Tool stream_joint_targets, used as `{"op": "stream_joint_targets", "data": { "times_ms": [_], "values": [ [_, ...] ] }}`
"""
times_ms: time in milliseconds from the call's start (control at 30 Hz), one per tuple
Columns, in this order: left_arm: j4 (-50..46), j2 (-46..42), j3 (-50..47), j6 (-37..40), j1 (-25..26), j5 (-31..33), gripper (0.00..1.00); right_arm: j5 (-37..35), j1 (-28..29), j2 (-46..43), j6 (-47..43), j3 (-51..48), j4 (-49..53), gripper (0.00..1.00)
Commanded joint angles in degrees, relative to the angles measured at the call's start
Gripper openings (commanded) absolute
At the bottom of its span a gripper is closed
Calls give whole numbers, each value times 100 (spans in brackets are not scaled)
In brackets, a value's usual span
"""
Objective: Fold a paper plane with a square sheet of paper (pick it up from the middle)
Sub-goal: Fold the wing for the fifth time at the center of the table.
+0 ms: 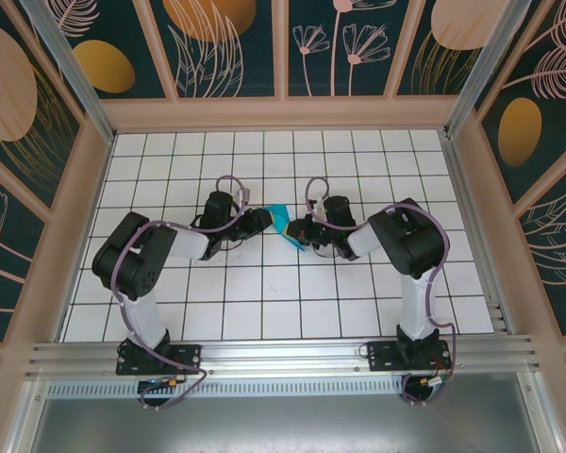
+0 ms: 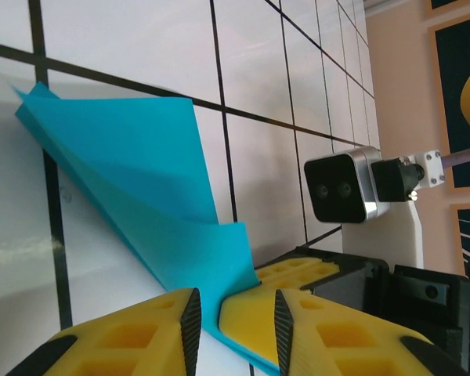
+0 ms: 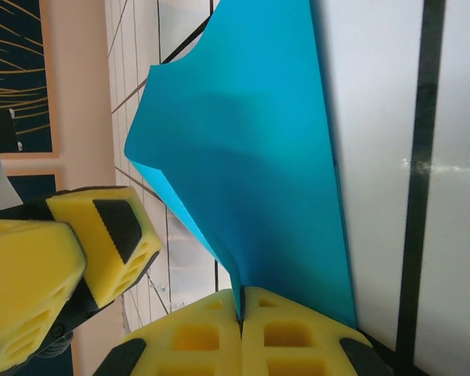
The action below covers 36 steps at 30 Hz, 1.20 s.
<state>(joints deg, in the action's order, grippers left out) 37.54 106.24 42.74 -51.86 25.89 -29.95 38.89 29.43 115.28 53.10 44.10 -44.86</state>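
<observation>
Right gripper (image 3: pixel 241 307) is pinched tight on the near edge of the teal sheet of paper (image 3: pixel 251 157). Left gripper (image 2: pixel 236 323) is narrow but gapped, jaws by the sheet's folded edge, not clamping. The sheet curls above the gridded table (image 1: pixel 264 293), mid-table between both grippers.

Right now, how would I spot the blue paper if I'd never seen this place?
Find the white table with black grid lines and look at its middle. Between the left gripper and the right gripper is the square sheet of paper. It is bright teal-blue, thin and curling, unlike the black-and-yellow grippers.
</observation>
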Motion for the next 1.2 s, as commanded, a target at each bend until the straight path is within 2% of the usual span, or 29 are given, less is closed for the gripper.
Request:
{"op": "stream_joint_targets", "data": {
  "times_ms": [0,333,600,700,867,1000,1167],
  "values": [
    [249,215,211,167,30,-149,32,0,-9,-173,33,-78,-127,5],
    [142,546,489,206,41,-162,29,-132,-7,-181,-697,148,664,17],
    [30,651,616,172,40,-210,28,-325,28,-221,-1416,538,1438,17],
    [-52,586,600,219,42,-175,28,-233,28,-213,-1480,621,1486,10],
    [-71,295,395,370,44,-6,29,186,10,-186,-1212,607,1161,0],
    [16,3,139,541,40,137,29,544,-19,-197,-745,541,795,0],
    [512,-72,-121,449,46,-71,30,950,-69,-119,2,467,212,0]
  ]
}}
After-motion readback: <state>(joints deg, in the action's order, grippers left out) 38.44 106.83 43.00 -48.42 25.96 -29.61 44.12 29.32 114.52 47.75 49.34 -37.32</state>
